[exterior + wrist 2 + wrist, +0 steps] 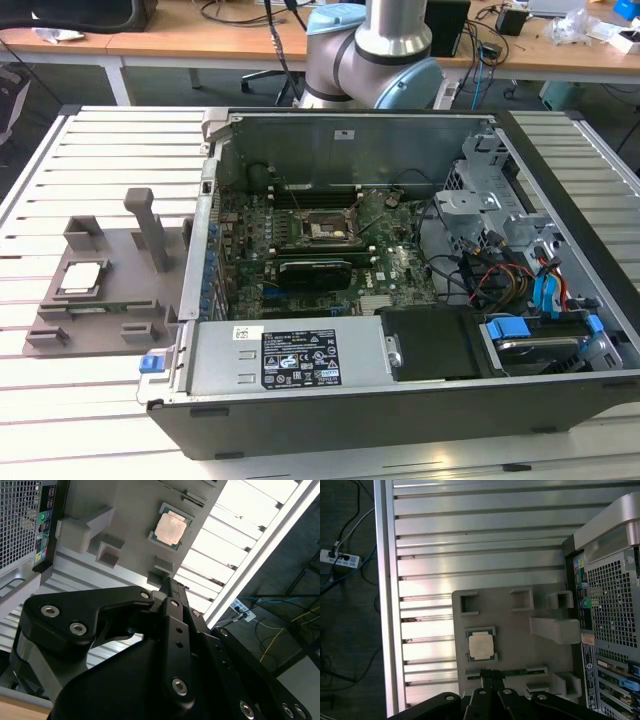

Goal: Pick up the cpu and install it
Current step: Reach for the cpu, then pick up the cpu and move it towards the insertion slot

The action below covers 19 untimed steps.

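Observation:
The cpu [80,278] is a small square chip with a silvery top. It lies flat in a recess of the grey plastic tray [118,262], at the exterior view's left beside the open computer case [400,400]. In both wrist views the cpu [170,528] [481,646] lies bare with nothing touching it. My gripper [167,582] [491,672] hovers high above the tray's edge, short of the chip, with its black fingers shut together and nothing between them. The black socket frame [325,230] sits on the motherboard inside the case.
The tray carries an upright post [150,225] and several raised blocks around the cpu. The case's perforated rear wall [615,610] stands right beside the tray. Everything rests on a slatted metal table [60,160]; cables and a power strip [337,557] lie on the floor beyond its edge.

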{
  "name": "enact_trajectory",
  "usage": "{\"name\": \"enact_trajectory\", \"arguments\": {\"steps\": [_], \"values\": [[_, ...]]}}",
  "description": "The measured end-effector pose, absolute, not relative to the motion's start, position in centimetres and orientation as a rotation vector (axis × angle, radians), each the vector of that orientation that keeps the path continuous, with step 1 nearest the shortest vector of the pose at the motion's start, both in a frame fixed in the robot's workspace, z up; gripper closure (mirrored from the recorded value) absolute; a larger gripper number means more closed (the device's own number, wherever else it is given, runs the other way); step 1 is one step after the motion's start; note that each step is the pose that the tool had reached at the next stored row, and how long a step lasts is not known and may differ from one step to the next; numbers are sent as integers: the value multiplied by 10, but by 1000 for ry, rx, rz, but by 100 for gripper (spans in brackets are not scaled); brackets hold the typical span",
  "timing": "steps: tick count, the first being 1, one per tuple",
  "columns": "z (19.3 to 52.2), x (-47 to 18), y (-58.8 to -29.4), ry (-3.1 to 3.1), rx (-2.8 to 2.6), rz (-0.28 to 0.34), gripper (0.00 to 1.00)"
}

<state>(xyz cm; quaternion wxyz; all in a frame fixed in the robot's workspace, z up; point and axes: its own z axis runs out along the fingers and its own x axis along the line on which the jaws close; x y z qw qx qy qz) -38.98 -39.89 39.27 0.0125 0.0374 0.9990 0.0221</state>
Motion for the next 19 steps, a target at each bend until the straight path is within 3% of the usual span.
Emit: {"name": "enact_trajectory", "arguments": {"steps": [19], "values": [[393,-391,-399,3114,117,69,89]]}}
